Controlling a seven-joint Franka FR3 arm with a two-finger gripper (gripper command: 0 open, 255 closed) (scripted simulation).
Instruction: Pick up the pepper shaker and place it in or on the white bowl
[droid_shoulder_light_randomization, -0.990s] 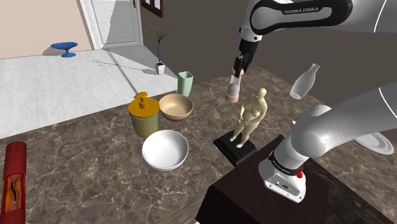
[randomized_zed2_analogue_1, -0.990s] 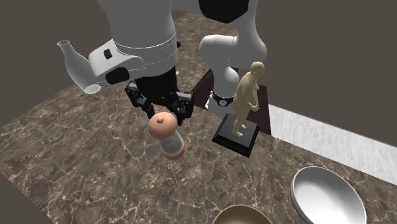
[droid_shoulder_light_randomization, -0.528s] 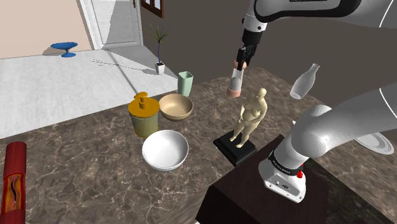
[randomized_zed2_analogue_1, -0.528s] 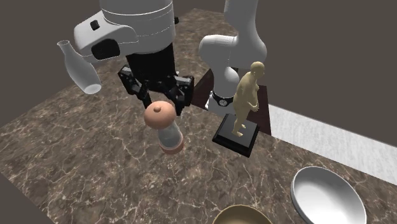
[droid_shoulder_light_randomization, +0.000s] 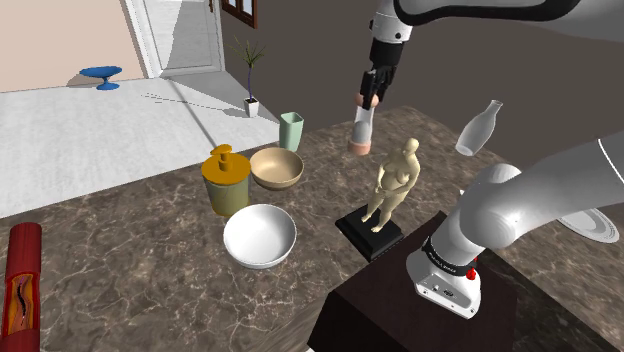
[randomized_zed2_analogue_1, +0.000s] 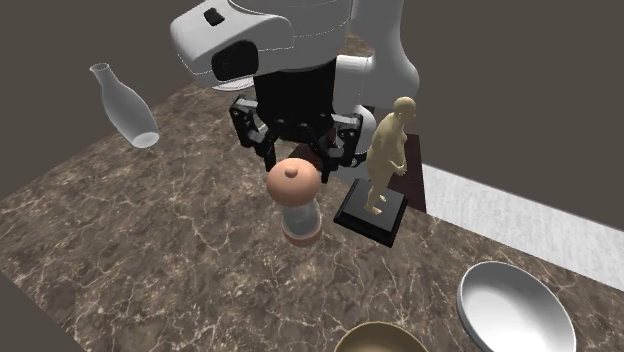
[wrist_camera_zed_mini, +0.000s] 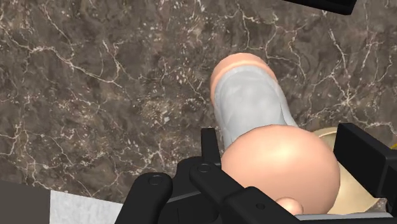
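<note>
The pepper shaker (droid_shoulder_light_randomization: 360, 131) has a clear body and peach-coloured ends, and it hangs upright in the air above the marble counter. My gripper (droid_shoulder_light_randomization: 367, 99) is shut on its rounded top. In the second exterior view the shaker (randomized_zed2_analogue_1: 299, 204) hangs below the gripper (randomized_zed2_analogue_1: 300, 165), beside the figurine. Seen from the wrist, the black fingers (wrist_camera_zed_mini: 214, 154) clasp the shaker's peach head (wrist_camera_zed_mini: 283, 162), and its clear body (wrist_camera_zed_mini: 248, 105) points down at the counter. The white bowl (droid_shoulder_light_randomization: 259, 236) sits on the counter well toward the shoulder view's lower left of the shaker, and at the second exterior view's lower right (randomized_zed2_analogue_1: 515, 308).
A tan figurine (droid_shoulder_light_randomization: 392, 185) on a black base stands just below the shaker in the shoulder view. A tan bowl (droid_shoulder_light_randomization: 276, 168), a yellow dispenser (droid_shoulder_light_randomization: 225, 180) and a green cup (droid_shoulder_light_randomization: 291, 130) stand behind the white bowl. A glass bottle (droid_shoulder_light_randomization: 478, 128) and a red cylinder (droid_shoulder_light_randomization: 22, 282) are further off.
The gripper has carried the shaker up and toward the shoulder view's left, away from the figurine's head. In the second exterior view it has shifted right. The grip is unchanged.
</note>
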